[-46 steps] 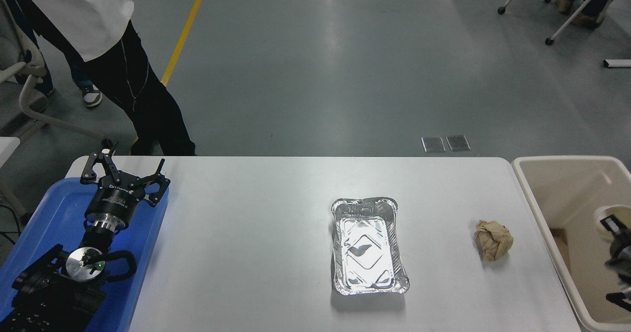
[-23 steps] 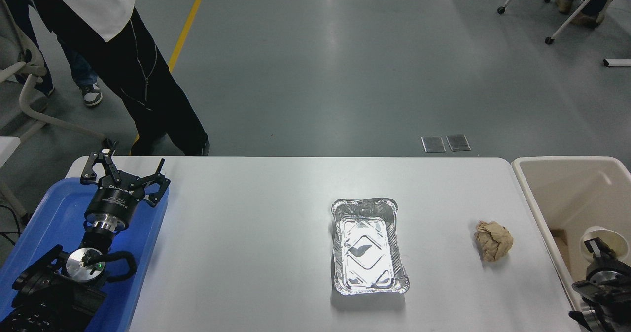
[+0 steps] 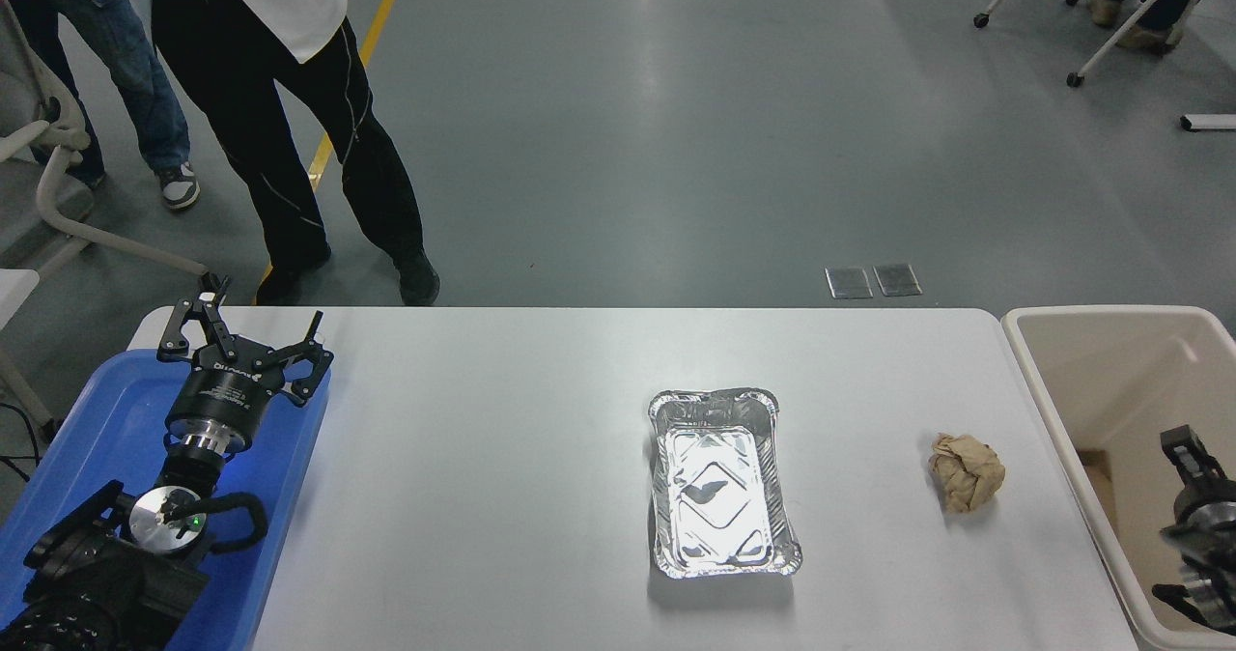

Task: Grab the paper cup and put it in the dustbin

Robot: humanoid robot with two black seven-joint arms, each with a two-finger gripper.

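White table: foil tray empty; right hand over dustbin, grip unclear.

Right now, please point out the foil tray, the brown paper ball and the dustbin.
foil tray (image 3: 719,482): head view, its shiny floor.
brown paper ball (image 3: 966,472): head view, its crumpled middle.
dustbin (image 3: 1048,405): head view, its left rim.

We saw glossy grey floor beyond the table's far edge, a yellow line crossing it, wheeled chairs past the far-right corner.
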